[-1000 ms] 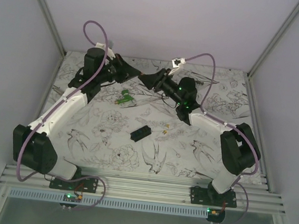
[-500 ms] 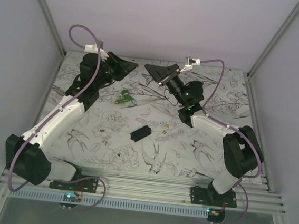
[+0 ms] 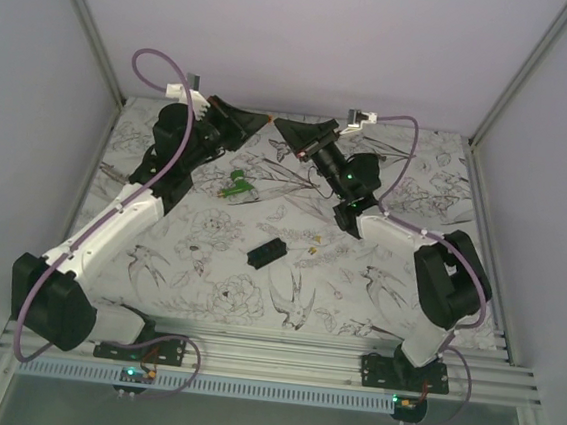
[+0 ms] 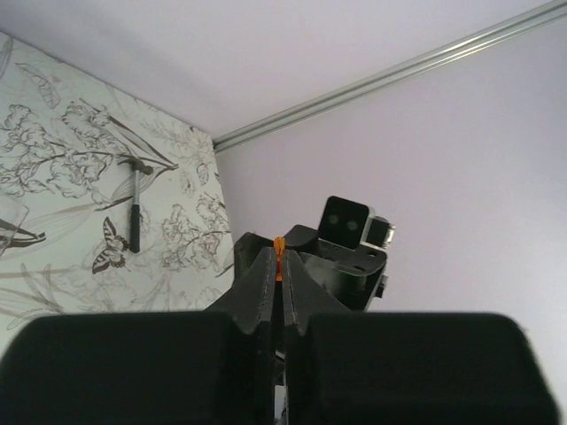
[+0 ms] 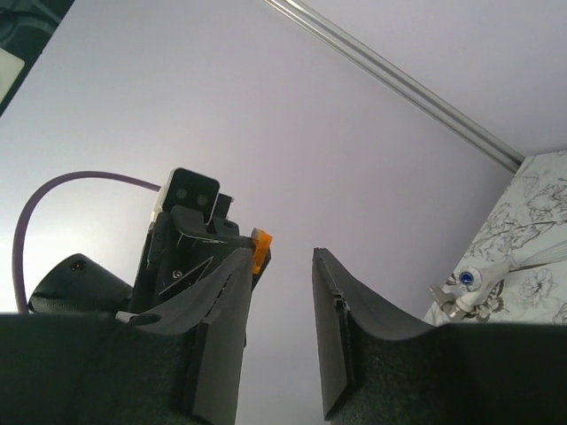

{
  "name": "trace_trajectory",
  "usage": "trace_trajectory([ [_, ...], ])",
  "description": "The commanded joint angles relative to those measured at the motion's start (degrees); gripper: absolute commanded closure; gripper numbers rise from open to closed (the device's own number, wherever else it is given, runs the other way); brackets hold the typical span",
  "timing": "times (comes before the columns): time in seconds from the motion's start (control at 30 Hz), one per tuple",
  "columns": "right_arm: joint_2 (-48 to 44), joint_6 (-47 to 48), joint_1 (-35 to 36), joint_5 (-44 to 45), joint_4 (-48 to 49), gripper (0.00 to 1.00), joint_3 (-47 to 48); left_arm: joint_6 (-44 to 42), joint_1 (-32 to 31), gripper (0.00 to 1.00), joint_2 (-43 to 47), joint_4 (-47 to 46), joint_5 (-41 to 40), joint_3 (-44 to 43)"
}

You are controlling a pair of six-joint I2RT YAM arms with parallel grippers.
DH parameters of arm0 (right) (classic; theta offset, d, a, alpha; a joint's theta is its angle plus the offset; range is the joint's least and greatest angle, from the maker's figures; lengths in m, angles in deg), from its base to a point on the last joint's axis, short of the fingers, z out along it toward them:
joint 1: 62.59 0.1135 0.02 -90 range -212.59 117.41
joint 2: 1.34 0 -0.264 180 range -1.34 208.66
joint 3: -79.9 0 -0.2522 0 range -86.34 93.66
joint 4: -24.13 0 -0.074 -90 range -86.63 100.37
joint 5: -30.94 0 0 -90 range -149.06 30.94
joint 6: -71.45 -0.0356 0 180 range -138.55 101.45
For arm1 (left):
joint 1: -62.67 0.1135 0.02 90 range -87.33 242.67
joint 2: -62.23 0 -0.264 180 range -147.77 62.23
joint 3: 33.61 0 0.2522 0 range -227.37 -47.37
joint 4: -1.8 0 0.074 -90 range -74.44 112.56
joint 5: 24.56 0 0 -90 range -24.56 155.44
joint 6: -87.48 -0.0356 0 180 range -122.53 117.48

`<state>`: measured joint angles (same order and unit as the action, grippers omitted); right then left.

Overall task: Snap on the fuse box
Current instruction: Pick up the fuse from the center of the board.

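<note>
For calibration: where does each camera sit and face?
Top external: above, behind the bases, looking down on the table; both arms show.
Left wrist: looks along its shut left end effector toward the right wrist camera.
Right wrist: looks through its open right end effector toward the left wrist camera.
Shared: both wrist views show the orange piece.

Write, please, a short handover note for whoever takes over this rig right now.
Left end effector: shut on a small orange piece, held up near the back wall.
Right end effector: open and empty, facing the left one tip to tip with a small gap.
Fuse box: lying mid-table, neither arm near it; tiny yellow bits lie just beside it.
Done: orange piece picked up.
Left: the snap-on at the fuse box appears not yet done.
</note>
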<state>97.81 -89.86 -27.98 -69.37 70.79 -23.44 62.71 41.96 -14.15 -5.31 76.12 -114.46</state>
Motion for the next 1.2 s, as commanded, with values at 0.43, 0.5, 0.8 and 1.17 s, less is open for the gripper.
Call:
trace_trajectory([
  [0.43, 4.0, -7.1, -0.3, -0.9, 8.1, 0.7, 5.0, 3.4, -0.7, 1.0, -1.5, -5.9, 2.8, 0.9],
  [0.5, 4.3, -7.4, -0.4, -1.3, 8.3, 0.74, 5.1, 3.5, -0.7, 1.0, -1.6, -6.1, 2.9, 0.8],
  [0.8, 4.8, -8.9, -0.2, -3.8, 8.2, 0.77, 4.7, 3.7, -0.7, 1.0, -2.0, -7.3, 2.6, 0.9],
  [1.17, 5.0, -8.8, -0.1, -6.6, 7.7, 1.0, 4.4, 3.9, -0.5, 1.0, -1.6, -8.4, 2.5, 3.2],
])
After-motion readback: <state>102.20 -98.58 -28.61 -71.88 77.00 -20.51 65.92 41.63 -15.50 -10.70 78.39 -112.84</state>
